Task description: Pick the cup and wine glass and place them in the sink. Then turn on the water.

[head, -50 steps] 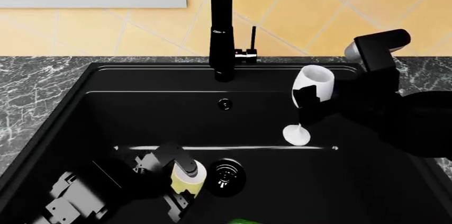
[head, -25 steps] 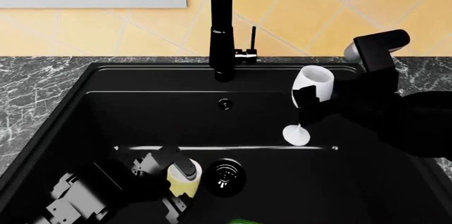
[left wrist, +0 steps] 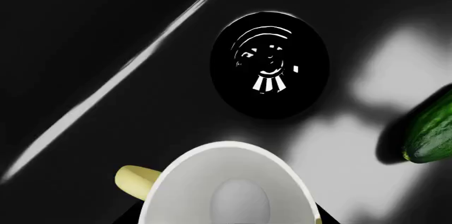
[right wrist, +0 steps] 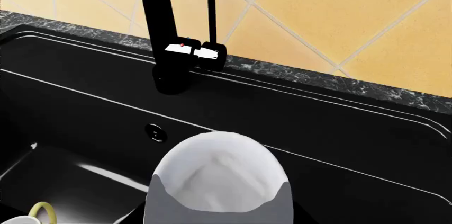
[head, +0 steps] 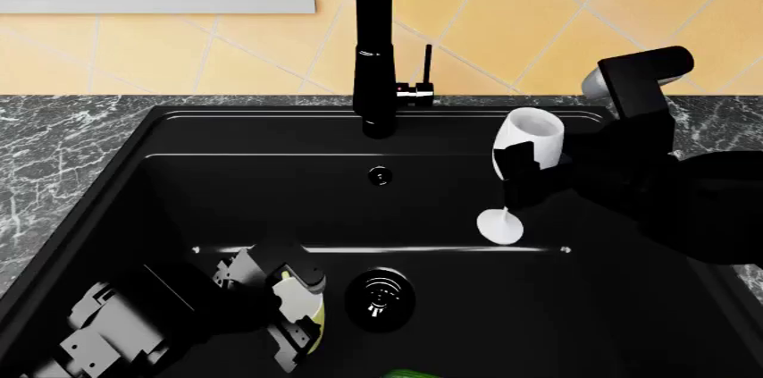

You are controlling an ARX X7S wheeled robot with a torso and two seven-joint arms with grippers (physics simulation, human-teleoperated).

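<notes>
Over the last second my left claw (head: 286, 311) has carried the pale yellow mug with the white inside (head: 300, 299) lower and slightly leftward in the head view, down in the deep matte black rectangular sink (head: 167, 208) just beside the round black drain (head: 379, 296); I judge the cup is nearly set down and release is close. That claw stays closed on the mug, which now leans, its mouth tipped slightly away from the drain rather than straight up, its small loop handle (left wrist: 137, 180) sticking out sideways. My right claw (head: 524, 172) has not moved: it remains clamped around the bowl of the opaque white stemmed wine glass (head: 524, 150), held above the basin's right part, long axis near upright, slightly tilted, round foot down. A green cucumber (left wrist: 429, 128) lies near the drain.
</notes>
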